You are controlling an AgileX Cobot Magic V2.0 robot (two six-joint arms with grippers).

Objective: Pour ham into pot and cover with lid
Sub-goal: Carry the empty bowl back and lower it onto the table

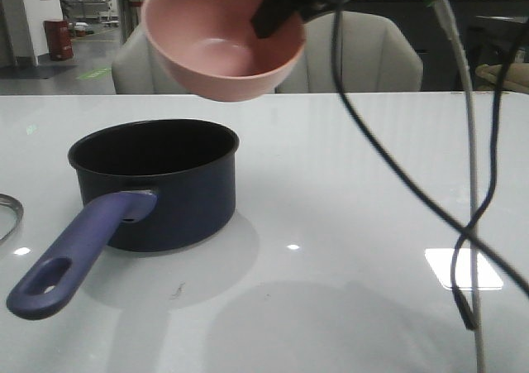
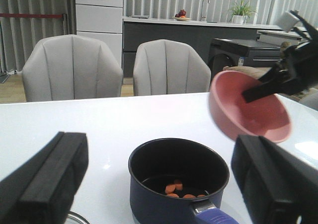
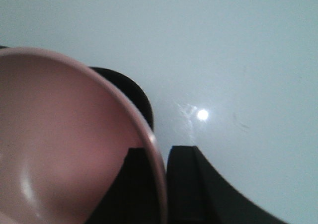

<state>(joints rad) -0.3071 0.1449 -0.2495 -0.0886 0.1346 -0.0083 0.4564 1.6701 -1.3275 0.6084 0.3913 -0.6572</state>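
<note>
My right end effector (image 3: 161, 157) is clamped on the rim of the pink bowl (image 1: 223, 38), 1 finger inside and 1 outside, holding it tilted in the air above and to the right of the pot (image 1: 157, 183). The bowl's inside looks bare. My left end effector (image 2: 159, 179) is spread wide and grasps nothing, hovering near the pot. The pot stands upright on the white counter (image 1: 347, 191), its long handle (image 1: 78, 253) reaching toward me. A few pieces of ham (image 2: 176, 189) lie on the pot's black floor. At the counter's left edge I see a curved steel rim, probably the lid (image 1: 8, 212), mostly out of view.
</note>
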